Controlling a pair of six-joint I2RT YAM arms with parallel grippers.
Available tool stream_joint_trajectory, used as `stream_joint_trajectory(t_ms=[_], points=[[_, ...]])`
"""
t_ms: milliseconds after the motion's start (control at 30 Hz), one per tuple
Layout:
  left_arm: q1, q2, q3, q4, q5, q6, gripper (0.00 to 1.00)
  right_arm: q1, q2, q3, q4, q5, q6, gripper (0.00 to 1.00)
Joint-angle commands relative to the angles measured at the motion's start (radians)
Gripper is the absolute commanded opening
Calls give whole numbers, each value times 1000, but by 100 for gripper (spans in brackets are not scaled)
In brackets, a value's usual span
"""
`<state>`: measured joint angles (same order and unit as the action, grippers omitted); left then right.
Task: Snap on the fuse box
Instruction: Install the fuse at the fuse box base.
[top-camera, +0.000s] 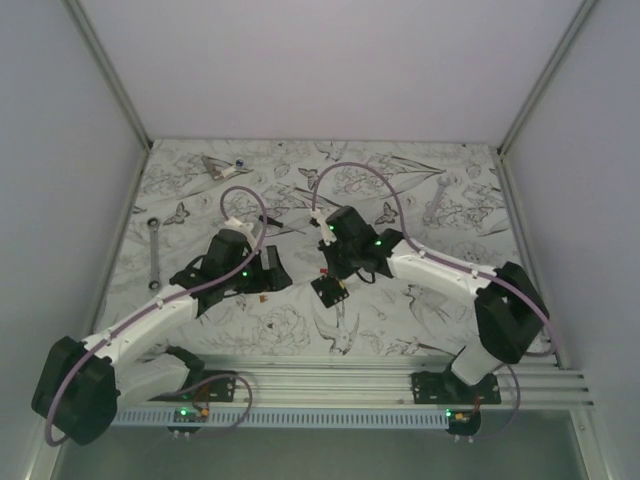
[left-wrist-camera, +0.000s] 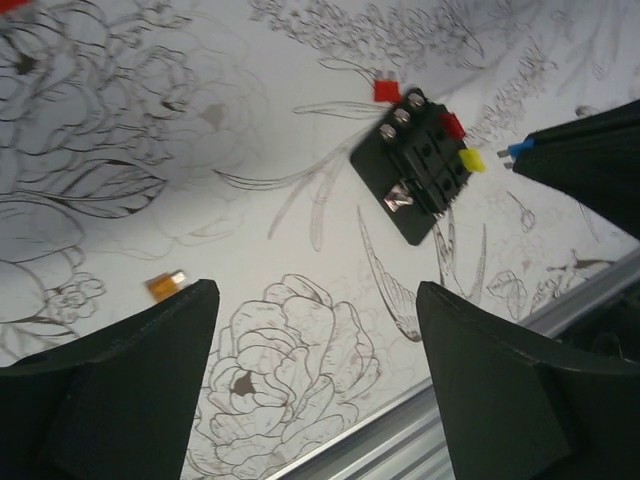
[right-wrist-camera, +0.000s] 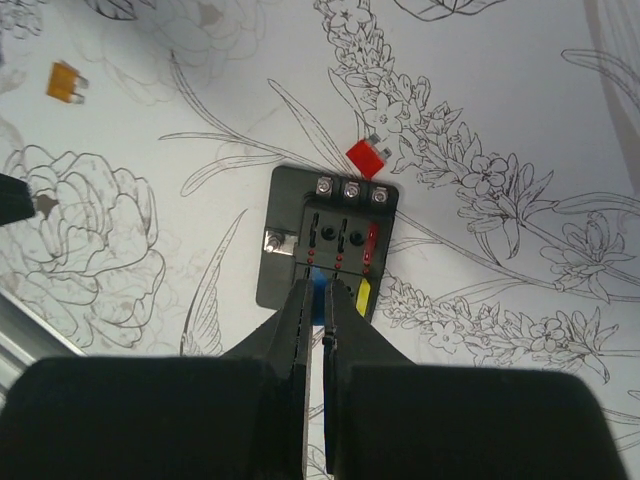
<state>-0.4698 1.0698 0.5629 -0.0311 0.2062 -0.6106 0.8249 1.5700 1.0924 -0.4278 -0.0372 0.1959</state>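
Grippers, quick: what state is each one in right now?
Left gripper: open, holding nothing.
Right gripper: shut on a blue fuse, at the fuse box.

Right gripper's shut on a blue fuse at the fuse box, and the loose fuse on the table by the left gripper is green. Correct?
Not green: the loose fuse by the left gripper is orange, as the left wrist view shows. The rest stands: the right gripper is shut on a blue fuse at the fuse box.
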Motion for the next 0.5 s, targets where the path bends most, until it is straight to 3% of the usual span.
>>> stream_joint_trajectory(t_ms=[0,200,467], points=[[43,12,43,-103,-49,7,87,25,73,73,-56,69,36,0],[73,4,40,-119,-59,10,99,42,155,120,-90,109,48,0],[87,-5,48,-164,-105,5,100,46,217,166,-125,143,55,0]])
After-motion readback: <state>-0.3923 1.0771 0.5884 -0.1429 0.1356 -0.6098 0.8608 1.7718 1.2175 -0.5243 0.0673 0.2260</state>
